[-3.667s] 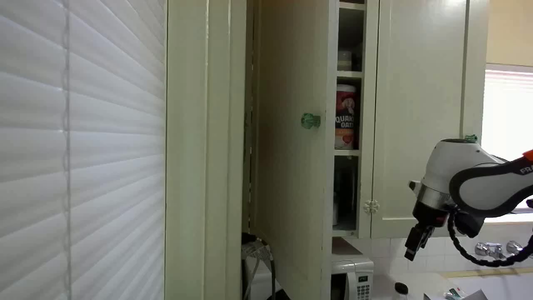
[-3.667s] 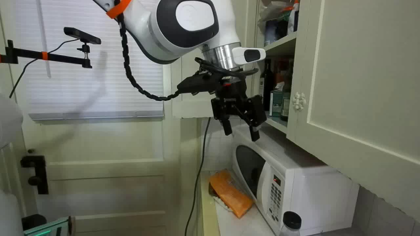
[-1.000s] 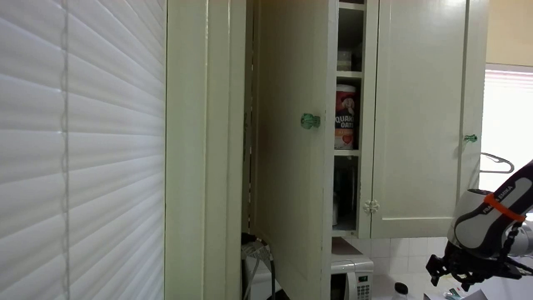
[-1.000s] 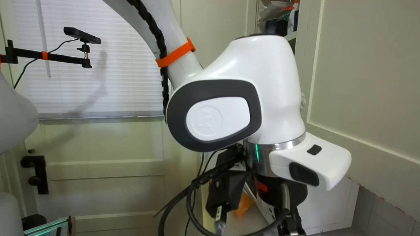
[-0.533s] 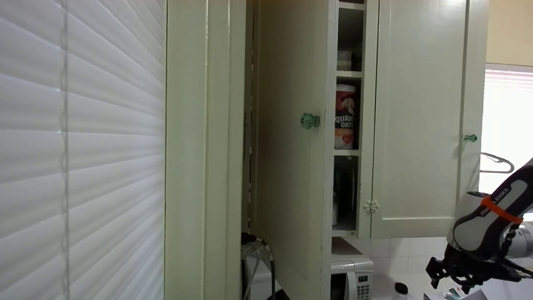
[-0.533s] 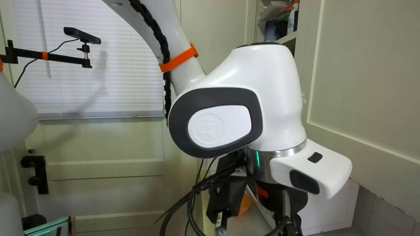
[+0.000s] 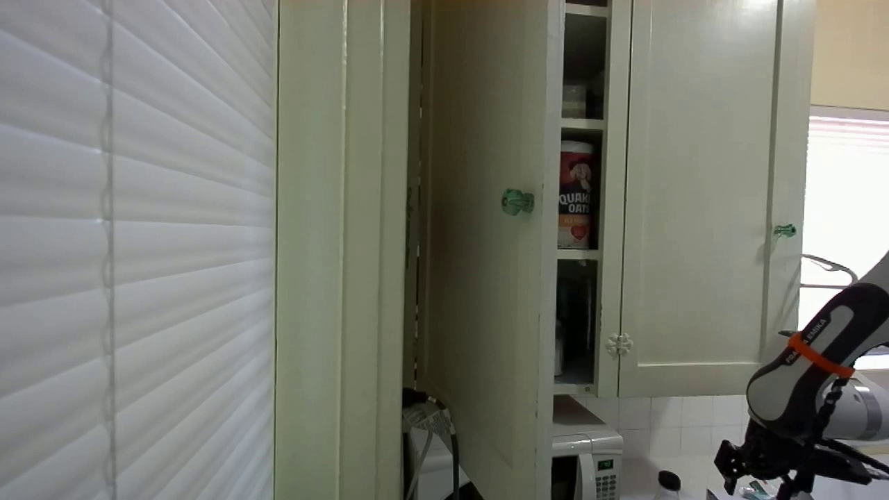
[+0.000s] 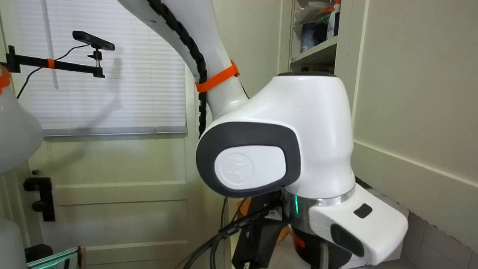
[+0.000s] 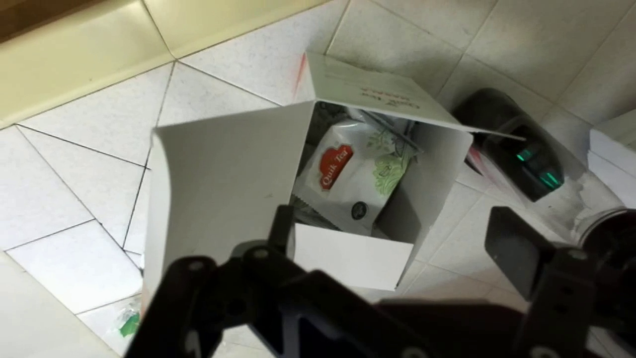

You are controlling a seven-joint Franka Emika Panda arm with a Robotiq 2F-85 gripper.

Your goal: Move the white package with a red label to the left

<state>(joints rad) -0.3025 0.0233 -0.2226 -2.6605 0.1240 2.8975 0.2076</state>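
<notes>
The white package [image 9: 357, 171] with a red "Quik Tea" label lies among other packets inside an open white box [image 9: 233, 174] in the wrist view. The box stands on the tiled counter with its flaps spread. My gripper [image 9: 396, 228] is open and empty, with its fingers wide apart above the near side of the box. The left finger [image 9: 283, 226] overlaps the box's near left edge in the picture; I cannot tell whether it touches. The gripper also shows low at the right in an exterior view [image 7: 757, 487]. The package is not visible in the exterior views.
A clear bottle with a black lid [image 9: 606, 238] stands right beside the box. A microwave [image 7: 604, 444] is behind it, under the open cabinet door [image 7: 486, 243]. An orange bag [image 8: 244, 207] lies behind the arm. A yellow counter edge [image 9: 99, 74] runs along the far left.
My arm has swung away from the microwave, turned downward and come down over the counter. In the last second it has lowered further. The gripper looks open throughout.
</notes>
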